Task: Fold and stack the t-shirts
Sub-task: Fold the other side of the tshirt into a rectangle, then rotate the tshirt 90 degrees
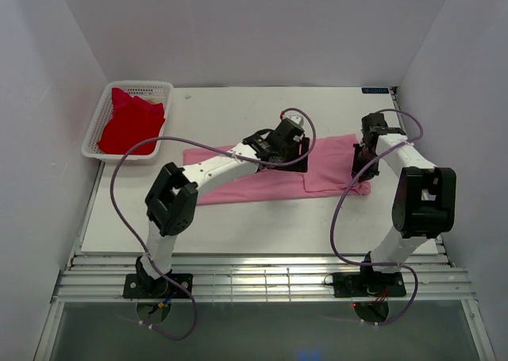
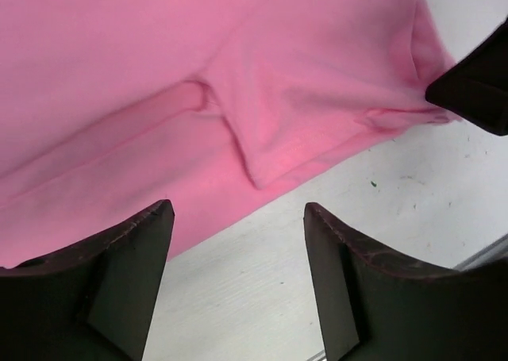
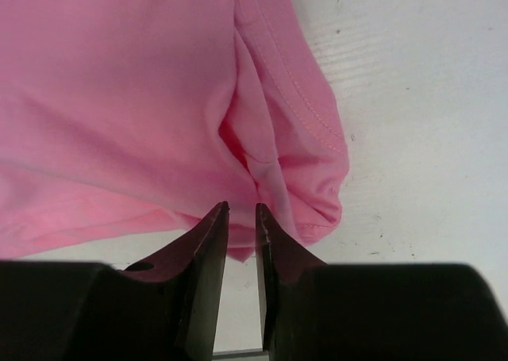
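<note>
While the bright red cotton t-shirt [image 1: 131, 123] lies in the white plastic mesh basket [image 1: 141, 84] far left, the light pink cotton t-shirt [image 1: 333, 164] lies folded on the white worktop [image 1: 238, 226], left gripper [image 2: 238, 210] spread wide above it, right gripper [image 3: 242, 210] nearly closed at its edge, grip unclear.

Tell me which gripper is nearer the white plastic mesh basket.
Left. The left gripper is over the pink t-shirt, right of the white plastic mesh basket; the right gripper is farther right, at the shirt's end.
</note>
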{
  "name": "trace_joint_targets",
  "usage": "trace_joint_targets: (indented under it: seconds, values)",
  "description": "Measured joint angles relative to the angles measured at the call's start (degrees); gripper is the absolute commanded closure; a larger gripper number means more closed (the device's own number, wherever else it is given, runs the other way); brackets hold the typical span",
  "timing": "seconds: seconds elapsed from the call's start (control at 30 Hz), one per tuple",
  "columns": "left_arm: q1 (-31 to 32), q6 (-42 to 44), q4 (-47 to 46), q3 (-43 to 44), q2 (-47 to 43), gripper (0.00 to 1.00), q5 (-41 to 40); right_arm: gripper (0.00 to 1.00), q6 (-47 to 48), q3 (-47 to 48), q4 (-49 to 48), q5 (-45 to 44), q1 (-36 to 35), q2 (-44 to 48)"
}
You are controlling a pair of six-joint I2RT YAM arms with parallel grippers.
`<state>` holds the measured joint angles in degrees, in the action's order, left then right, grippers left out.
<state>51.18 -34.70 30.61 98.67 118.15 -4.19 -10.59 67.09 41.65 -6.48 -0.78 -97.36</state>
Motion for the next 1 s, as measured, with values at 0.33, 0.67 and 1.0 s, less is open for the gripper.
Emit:
trace_joint_targets:
  seconds: [0.33,0.67,1.0]
  values:
    - [-17.38,5.49,-0.37,-22.16,-14.91,1.0,-13.7,0.92,-0.15,3.08,0.0,5.25,0.0,1.57]
    - [-15.98,6.29,1.01,-28.3,-9.94,1.0,-15.08,0.92,-0.37,1.97,0.44,6.6,0.0,-5.22]
    - [-15.82,4.48,-4.28,-33.38,-12.37,1.0,-15.02,0.92,-2.01,8.28,6.49,4.44,-0.11,-13.14]
